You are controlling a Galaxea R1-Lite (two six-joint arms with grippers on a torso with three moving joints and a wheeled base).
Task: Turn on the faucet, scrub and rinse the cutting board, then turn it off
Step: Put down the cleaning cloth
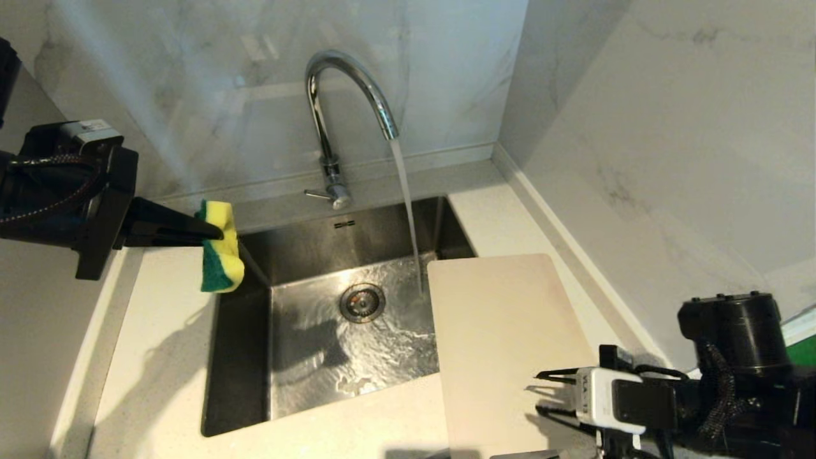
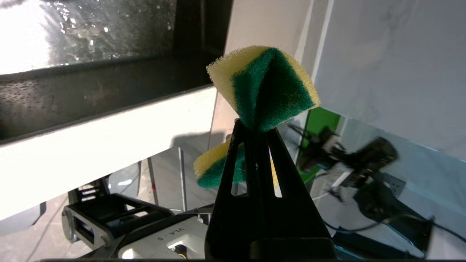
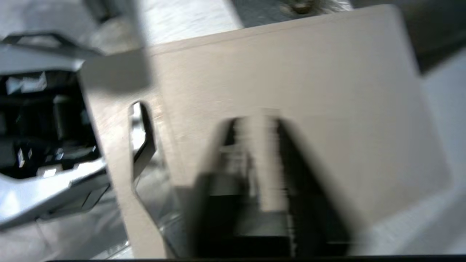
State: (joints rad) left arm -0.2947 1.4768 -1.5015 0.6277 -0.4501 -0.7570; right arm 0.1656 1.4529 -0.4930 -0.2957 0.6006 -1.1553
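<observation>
A pale, speckled surface [image 1: 159,357] wraps around a steel sink [image 1: 306,255] set into it. The cream cutting board [image 1: 503,344] lies flat on the surface, directly ahead of the right end effector [image 1: 542,395], its far corner jutting over the sink's rim. The faucet [image 1: 331,127] stands behind the sink, well beyond that end effector.

A cream-white cutting board [image 3: 291,72] is filling most of the view, its slot handle [image 3: 140,138] showing at one end. The right gripper [image 3: 262,160] is hovering blurred over the board, its fingers standing slightly apart.
</observation>
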